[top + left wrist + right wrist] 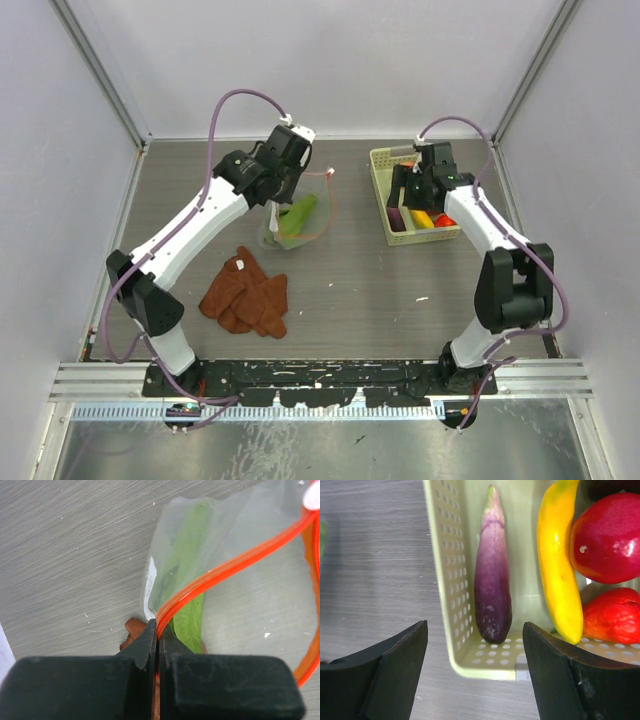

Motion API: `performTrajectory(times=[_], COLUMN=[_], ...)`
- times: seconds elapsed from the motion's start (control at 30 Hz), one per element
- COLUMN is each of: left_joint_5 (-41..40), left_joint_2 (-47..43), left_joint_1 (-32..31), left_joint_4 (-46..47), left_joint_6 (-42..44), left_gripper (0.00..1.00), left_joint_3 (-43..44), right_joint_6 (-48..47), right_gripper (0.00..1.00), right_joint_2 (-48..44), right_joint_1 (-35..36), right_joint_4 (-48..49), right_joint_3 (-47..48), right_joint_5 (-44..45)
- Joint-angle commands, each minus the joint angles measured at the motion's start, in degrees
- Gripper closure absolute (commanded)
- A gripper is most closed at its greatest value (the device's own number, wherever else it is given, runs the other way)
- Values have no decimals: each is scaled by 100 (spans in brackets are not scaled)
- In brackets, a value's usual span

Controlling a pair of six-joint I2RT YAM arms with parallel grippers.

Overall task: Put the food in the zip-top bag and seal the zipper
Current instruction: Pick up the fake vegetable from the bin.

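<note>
My left gripper (158, 627) is shut on the orange-red zipper (240, 562) at one end of the zip-top bag (235, 525) and holds its mouth up and open. Long green leaves (187, 570) lie inside the clear bag (300, 222). A white tab (312, 495) shows at the zipper's far end. My right gripper (475, 627) hangs open above the basket's corner, over a dark purple piece (492, 587). Beside it lie a yellow banana (560, 565), a red apple (607, 537) and a red-orange piece (612, 615). Nothing sits between the right fingers.
The pale green slotted basket (380, 160) stands at the back right under my right gripper (412, 190). A rust-brown cloth (245, 295) lies crumpled in front of the bag, near the left arm. Grey walls close the table on three sides.
</note>
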Motion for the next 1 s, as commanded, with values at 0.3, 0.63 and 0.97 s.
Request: performTrajectory(times=[0.3, 0.63, 0.97], left_joint_5=[43, -4, -1006], left_joint_2=[94, 94, 249], left_joint_1=[24, 30, 42], left_joint_4=[149, 35, -451], left_joint_6=[171, 42, -244], left_gripper=[100, 100, 100], left_joint_3=[-77, 49, 753], right_joint_6=[-231, -211, -73], right_gripper=[25, 35, 60], right_joint_2=[1440, 1953, 1594], right_joint_1=[28, 156, 155], right_joint_4=[584, 572, 417], right_joint_3=[302, 22, 135], right_joint_5=[439, 718, 539])
